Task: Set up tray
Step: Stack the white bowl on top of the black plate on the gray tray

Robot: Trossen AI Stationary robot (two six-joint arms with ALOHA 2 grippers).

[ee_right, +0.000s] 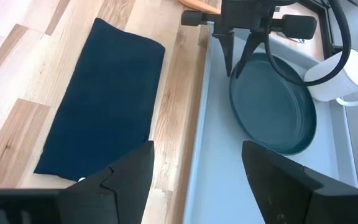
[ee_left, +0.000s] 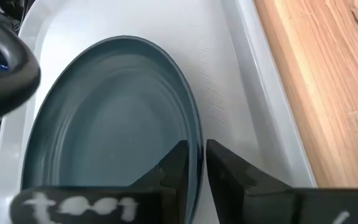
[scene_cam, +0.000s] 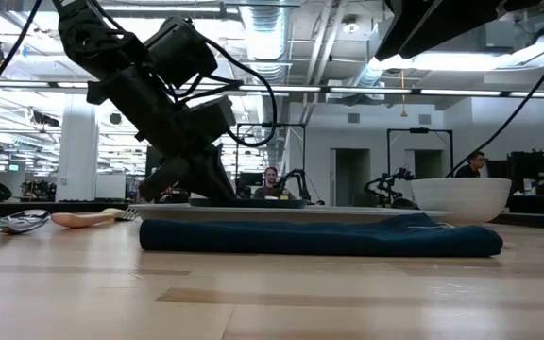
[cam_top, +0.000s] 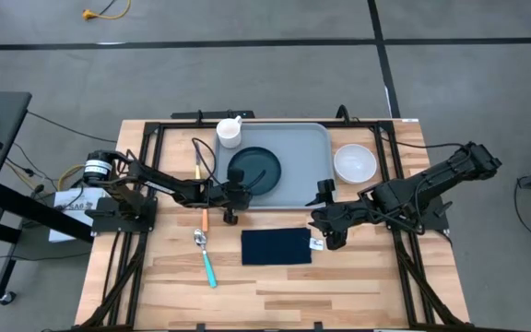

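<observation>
Left wrist view: left claw (ee_left: 194, 163) clamped on the plate (ee_left: 110, 124) rim in the tray (ee_left: 229, 93) (right claw (ee_right: 194, 168) apart, at the tray's near edge).

Table (cam_top: 275, 277): pale wood planks.
Tray (cam_top: 307, 152): at the far middle.
Bowl (cam_top: 355, 163): white, just right of the tray.
Napkin (cam_top: 276, 246): dark navy, flat, near the tray's front edge.
Spoon (cam_top: 206, 258): teal handle, left of the napkin.
Orange-handled utensil (cam_top: 203, 195): beside the tray's left edge.

Tray (cam_top: 295, 148) grey-blue – plate (cam_top: 254, 171) dark teal – napkin (cam_top: 276, 247) navy – bowl (cam_top: 355, 163), mug (cam_top: 230, 131) white.
</observation>
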